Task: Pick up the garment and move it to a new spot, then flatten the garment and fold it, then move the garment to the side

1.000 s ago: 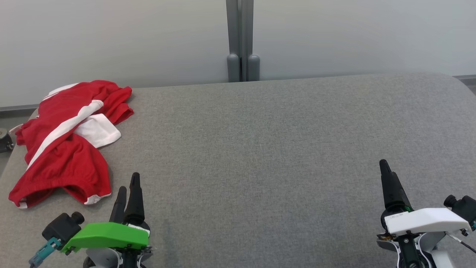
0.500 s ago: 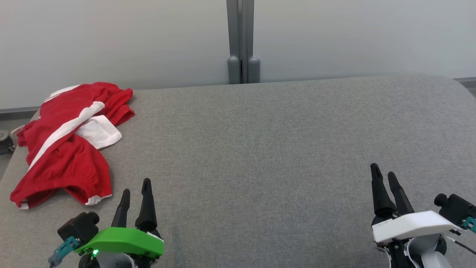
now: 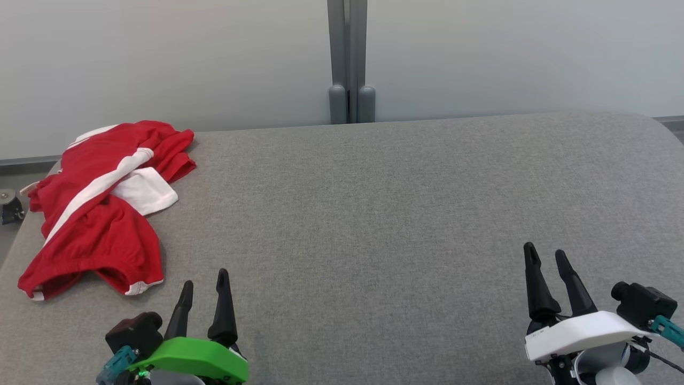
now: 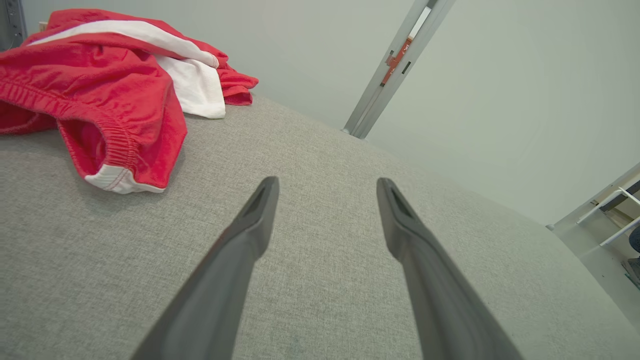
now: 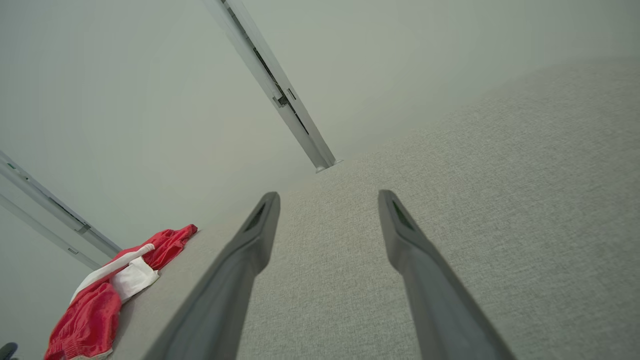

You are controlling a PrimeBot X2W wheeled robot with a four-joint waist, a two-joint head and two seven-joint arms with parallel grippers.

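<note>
A crumpled red garment with white stripes lies at the far left of the grey padded table. It fills the upper left of the left wrist view, garment, and sits small at the lower left of the right wrist view, garment. My left gripper, under its green cover, stands open just right of and below the garment's hem, touching nothing. My right gripper, under its white cover, stands open at the lower right, far from the cloth. Both pairs of fingers are empty over bare fabric, as the left gripper and right gripper show.
A pale wall with a grey vertical post runs behind the table's far edge. The table's left edge curves away just past the garment, with a small dark caster beyond it. White shelving stands off the table's right end.
Both grippers have drawn back toward the bottom of the head view. The left one shifted right; the right one turned so both fingers show. The garment has not moved on the table.
</note>
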